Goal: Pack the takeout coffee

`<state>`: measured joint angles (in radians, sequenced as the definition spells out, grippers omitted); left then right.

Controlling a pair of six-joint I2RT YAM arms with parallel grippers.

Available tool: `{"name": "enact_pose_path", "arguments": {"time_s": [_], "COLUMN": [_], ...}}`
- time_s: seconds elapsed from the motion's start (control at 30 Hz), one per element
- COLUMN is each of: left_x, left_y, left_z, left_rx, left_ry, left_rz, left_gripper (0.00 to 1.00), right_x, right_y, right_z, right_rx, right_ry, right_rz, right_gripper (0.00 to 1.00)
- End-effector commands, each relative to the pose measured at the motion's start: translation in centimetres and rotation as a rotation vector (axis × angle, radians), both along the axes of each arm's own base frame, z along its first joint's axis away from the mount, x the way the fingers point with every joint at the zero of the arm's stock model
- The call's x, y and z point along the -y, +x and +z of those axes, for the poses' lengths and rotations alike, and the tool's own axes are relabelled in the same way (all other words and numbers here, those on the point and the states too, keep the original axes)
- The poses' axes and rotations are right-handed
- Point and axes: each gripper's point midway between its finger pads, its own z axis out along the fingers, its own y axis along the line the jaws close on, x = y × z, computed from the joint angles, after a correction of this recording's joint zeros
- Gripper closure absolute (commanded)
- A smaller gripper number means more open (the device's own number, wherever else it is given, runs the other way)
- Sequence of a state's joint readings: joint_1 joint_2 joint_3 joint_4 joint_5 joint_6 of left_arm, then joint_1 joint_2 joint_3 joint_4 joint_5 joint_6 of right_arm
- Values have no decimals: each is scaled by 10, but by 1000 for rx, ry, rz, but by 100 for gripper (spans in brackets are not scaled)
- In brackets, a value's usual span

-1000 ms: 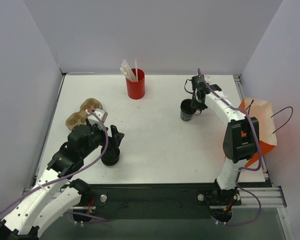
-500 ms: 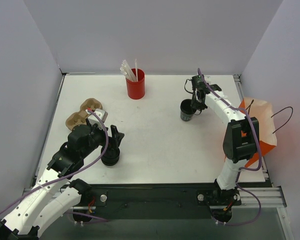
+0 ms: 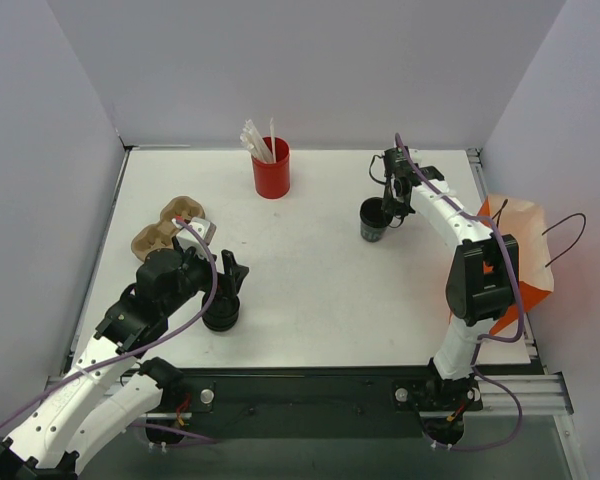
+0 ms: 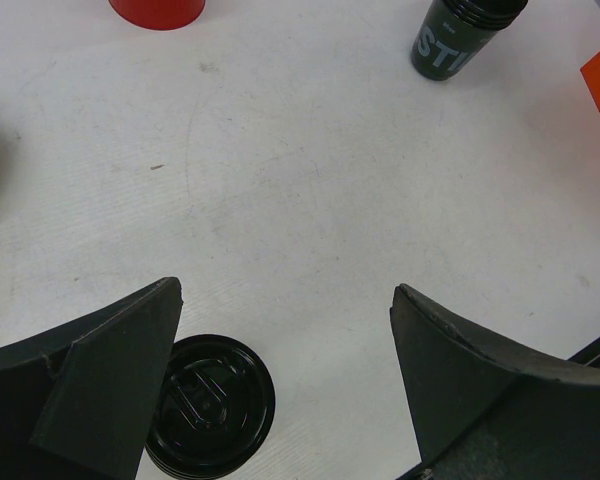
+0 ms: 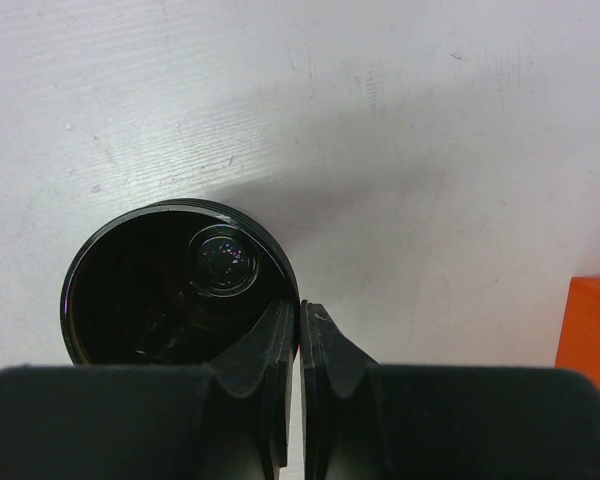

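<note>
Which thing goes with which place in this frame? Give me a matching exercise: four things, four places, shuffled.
Things:
1. red cup
2. black cup
3. black lids
4. orange bag

Places:
A. at the right edge of the table
B. below the open left gripper
C. back middle of the table
D. rim pinched by the right gripper

Pairs: 1-C, 2-D, 3-B, 4-A
</note>
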<state>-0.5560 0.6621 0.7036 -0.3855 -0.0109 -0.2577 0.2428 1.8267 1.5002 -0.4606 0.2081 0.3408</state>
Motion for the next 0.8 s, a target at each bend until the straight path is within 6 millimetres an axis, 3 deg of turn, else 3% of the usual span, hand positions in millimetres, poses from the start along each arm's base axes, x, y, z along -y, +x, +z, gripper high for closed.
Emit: {"name": "enact_pose_path", "arguments": {"time_s": [0.0, 0.67, 0.77], "left_x": [5, 4, 4], "left_y": [3, 4, 4], "left_z": [15, 14, 14], "left_rx": [53, 51, 51], "left_ry": [-25, -22, -23], "left_rz": [-16, -10, -11], "left_gripper": [4, 5, 4], "right_x": [2, 0, 2], "right_y": [1, 0, -2], "right_z": [19, 47, 43], "right_rx": [23, 88, 81], "right_ry": [-1, 33, 27], "right_rz": [6, 5, -3], "right_gripper": [98, 100, 96]}}
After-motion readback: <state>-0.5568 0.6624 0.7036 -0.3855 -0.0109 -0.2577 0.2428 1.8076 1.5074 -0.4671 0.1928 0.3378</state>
